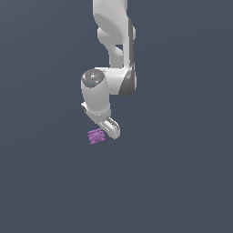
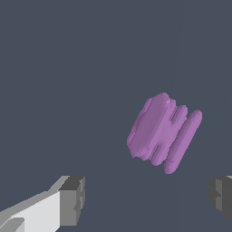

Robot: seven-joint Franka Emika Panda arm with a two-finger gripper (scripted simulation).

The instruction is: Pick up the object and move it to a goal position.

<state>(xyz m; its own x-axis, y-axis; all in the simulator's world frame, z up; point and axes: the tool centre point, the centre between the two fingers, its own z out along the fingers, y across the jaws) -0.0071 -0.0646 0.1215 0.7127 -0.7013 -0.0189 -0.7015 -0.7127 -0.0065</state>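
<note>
In the exterior view, a white robot arm (image 1: 111, 54) is seen coming down from the top edge of the picture over a plain dark grey-blue surface (image 1: 182, 182). The arm is bent at a rounded joint, and its lower part is pointed downward and slightly toward the exterior view's right. At its end the gripper (image 1: 110, 129) is found, low and close to the surface.

The purple object (image 1: 96, 136) is seen just beside the gripper, on the exterior view's left of it. Whether the object is touched by the gripper in this view cannot be told, because both are small there. The object is shown as a small blocky piece with ridges along its sides.

In the wrist view, the purple object (image 2: 163, 132) is shown much larger. It is tilted, and three or four rounded ridges are seen side by side on it. The gripper (image 2: 147, 199) is seen with its jaws held wide apart: one grey pad (image 2: 72, 200) on a white finger is shown at one side of the picture, and the other pad (image 2: 221, 197) at the opposite edge. Nothing is held between them. The object is placed beyond the fingertips, nearer to the second pad than to the first, and it is not touched by either pad.
</note>
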